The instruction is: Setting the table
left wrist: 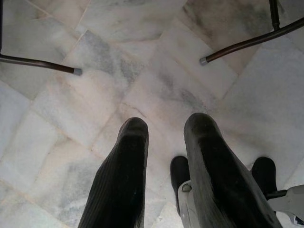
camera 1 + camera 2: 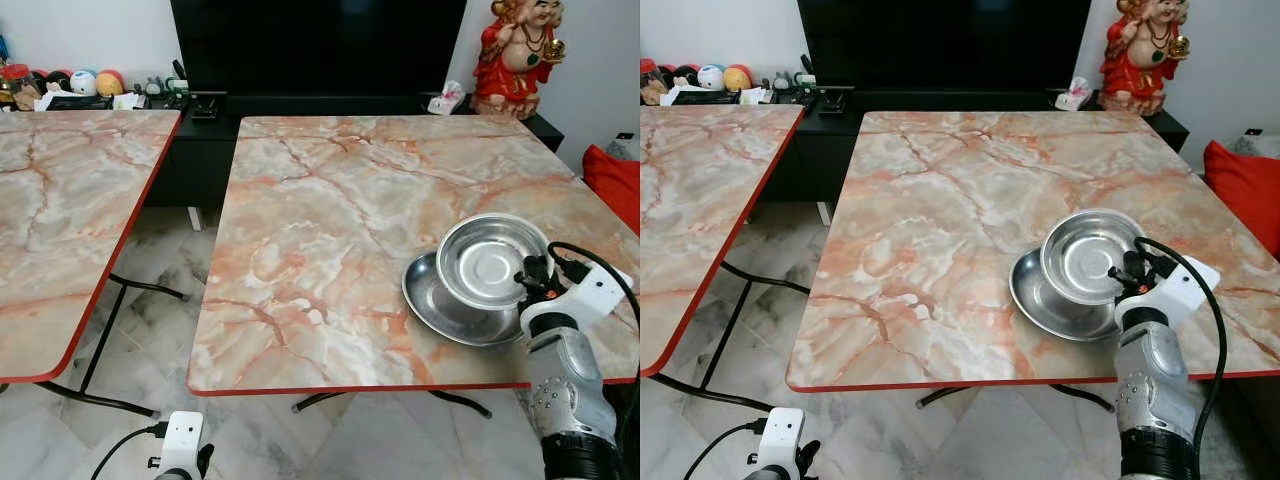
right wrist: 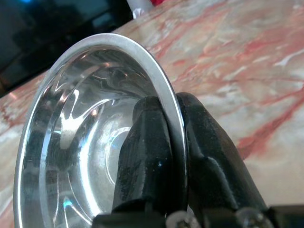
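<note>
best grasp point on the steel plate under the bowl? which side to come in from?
Probably the steel plate's thin rim on its exposed left edge, approached from the table's open left side, one finger over the rim and one under. The bowl covers its right part, tilted and pinched at the rim by the right gripper. The left gripper hangs open over the floor.

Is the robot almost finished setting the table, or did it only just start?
Only just started, it seems. One steel plate already lies near the marble table's right front corner. The right gripper is pinching the rim of a steel bowl, holding it tilted over that plate. The left gripper hangs idle above the floor. The bowl isn't set down yet, and the second table has no dishes.
</note>
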`<state>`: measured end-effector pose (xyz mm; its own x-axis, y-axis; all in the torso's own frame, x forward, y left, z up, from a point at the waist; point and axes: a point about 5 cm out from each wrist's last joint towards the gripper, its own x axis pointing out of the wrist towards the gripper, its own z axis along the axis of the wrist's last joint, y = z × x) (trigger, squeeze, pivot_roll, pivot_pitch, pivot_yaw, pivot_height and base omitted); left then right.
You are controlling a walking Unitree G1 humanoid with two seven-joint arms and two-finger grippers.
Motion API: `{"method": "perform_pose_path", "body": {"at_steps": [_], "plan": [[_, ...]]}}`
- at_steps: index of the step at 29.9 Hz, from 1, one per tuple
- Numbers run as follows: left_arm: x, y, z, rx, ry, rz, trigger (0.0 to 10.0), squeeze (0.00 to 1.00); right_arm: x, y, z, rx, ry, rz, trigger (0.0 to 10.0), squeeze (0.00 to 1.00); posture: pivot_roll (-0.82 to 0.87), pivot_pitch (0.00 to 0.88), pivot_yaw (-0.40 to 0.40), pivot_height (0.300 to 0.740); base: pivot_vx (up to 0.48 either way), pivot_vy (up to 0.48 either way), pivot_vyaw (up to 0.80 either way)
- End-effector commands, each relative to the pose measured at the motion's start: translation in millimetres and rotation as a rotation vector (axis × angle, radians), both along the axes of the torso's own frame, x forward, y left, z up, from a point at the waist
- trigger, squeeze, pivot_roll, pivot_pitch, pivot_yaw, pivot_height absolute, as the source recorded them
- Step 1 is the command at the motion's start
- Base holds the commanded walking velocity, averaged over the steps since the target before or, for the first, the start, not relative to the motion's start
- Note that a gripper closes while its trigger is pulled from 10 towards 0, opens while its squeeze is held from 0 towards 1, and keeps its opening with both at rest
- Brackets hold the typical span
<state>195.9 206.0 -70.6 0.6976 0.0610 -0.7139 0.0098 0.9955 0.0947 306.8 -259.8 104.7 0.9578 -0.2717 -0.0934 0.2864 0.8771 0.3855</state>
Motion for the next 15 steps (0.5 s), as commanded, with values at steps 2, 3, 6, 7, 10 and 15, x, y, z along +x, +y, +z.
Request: {"method": "perform_pose_path", "body": {"at_steps": [2, 3, 6, 7, 10, 15], "plan": [[-1.7, 1.2, -1, 0.011, 0.022, -0.009, 10.0, 0.0, -0.7, 0.9, -4, -0.001, 0.038, 0.006, 10.0, 0.0, 0.05, 0.0, -0.027, 0.74, 0.0, 0.0, 0.0], [-2.0, 1.9, -1, 0.012, 0.023, -0.008, 10.0, 0.0, -1.6, 0.2, -9, 0.0, 0.075, 0.001, 10.0, 0.0, 0.05, 0.0, -0.026, 0.74, 0.0, 0.0, 0.0], [-2.1, 2.3, -1, 0.014, 0.023, -0.008, 10.0, 0.0, -2.4, -1.7, -11, 0.001, 0.093, -0.006, 10.0, 0.0, 0.05, 0.0, -0.026, 0.74, 0.0, 0.0, 0.0], [-1.9, 2.6, -1, 0.014, 0.023, -0.008, 10.0, 0.0, -2.7, -2.2, -11, 0.008, 0.098, -0.005, 10.0, 0.0, 0.05, 0.0, -0.027, 0.74, 0.0, 0.0, 0.0], [-1.6, 2.6, -1, 0.015, 0.023, -0.009, 10.0, 0.0, -3.8, -3.1, -14, 0.002, 0.129, -0.002, 10.0, 0.0, 0.05, 0.0, -0.027, 0.74, 0.0, 0.0, 0.0], [-1.6, 1.2, -1, 0.012, 0.023, -0.012, 10.0, 0.0, -5.0, -3.8, -15, 0.01, 0.135, -0.006, 10.0, 0.0, 0.05, 0.0, -0.026, 0.74, 0.0, 0.0, 0.0]]}}
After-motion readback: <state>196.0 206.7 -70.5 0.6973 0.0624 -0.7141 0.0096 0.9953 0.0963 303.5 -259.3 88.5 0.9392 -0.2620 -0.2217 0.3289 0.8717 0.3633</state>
